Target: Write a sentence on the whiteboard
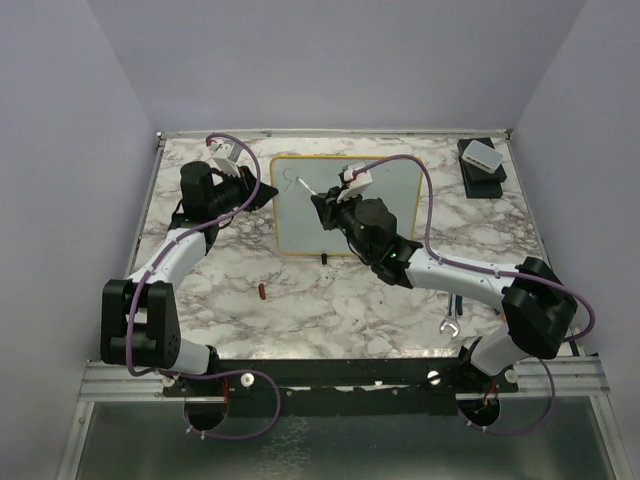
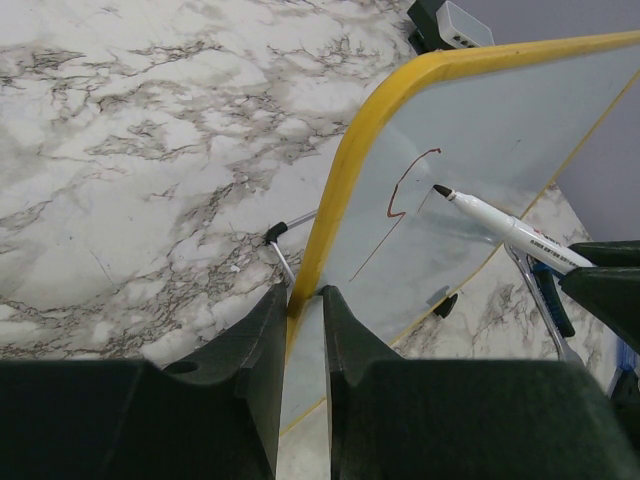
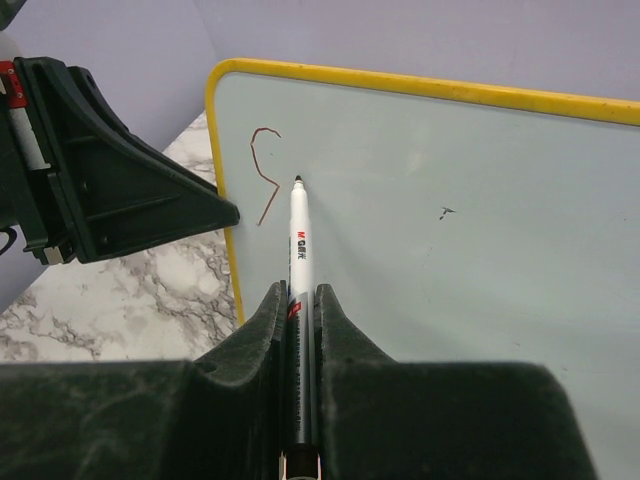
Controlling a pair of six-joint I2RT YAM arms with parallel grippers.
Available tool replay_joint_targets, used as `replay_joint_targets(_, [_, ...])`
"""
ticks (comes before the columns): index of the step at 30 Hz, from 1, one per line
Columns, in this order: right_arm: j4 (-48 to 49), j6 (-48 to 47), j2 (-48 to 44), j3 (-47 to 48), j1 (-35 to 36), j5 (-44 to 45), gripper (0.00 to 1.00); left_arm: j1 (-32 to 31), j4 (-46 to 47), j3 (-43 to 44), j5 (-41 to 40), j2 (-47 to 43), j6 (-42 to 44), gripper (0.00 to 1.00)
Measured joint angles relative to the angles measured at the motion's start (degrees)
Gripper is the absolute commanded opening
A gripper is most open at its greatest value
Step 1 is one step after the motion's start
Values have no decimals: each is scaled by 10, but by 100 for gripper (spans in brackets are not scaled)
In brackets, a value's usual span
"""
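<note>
The whiteboard [image 1: 295, 225] with a yellow rim stands propped at mid table. My left gripper [image 1: 268, 190] is shut on its left rim, the jaws pinching the yellow edge [image 2: 303, 292]. My right gripper [image 1: 322, 203] is shut on a white marker [image 3: 300, 240], which runs between the jaws [image 3: 301, 290]. The marker's dark tip points at the board face [image 3: 450, 280]. The sentence is a single reddish-brown hooked stroke [image 3: 266, 170] near the top left corner. The tip sits just right of that stroke [image 2: 405, 185]; I cannot tell whether it touches.
A small red cap [image 1: 262, 292] lies on the marble in front of the board. A white box on a black base [image 1: 482, 160] sits at the back right. A wrench [image 1: 450, 325] lies near the right arm's base. A faint speck [image 3: 446, 211] marks the board's middle.
</note>
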Motion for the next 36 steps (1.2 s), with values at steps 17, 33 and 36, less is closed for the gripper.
replay_joint_targets(17, [9,16,0,-20,0,4,1,0,0,0,-2,0,0,19])
replay_joint_targets(33, [10,18,0,-23,0,4,1,0,0,0,-5,0,0,19])
replay_joint_targets(36, [12,14,0,-23,0,4,1,0,0,0,-5,0,1,19])
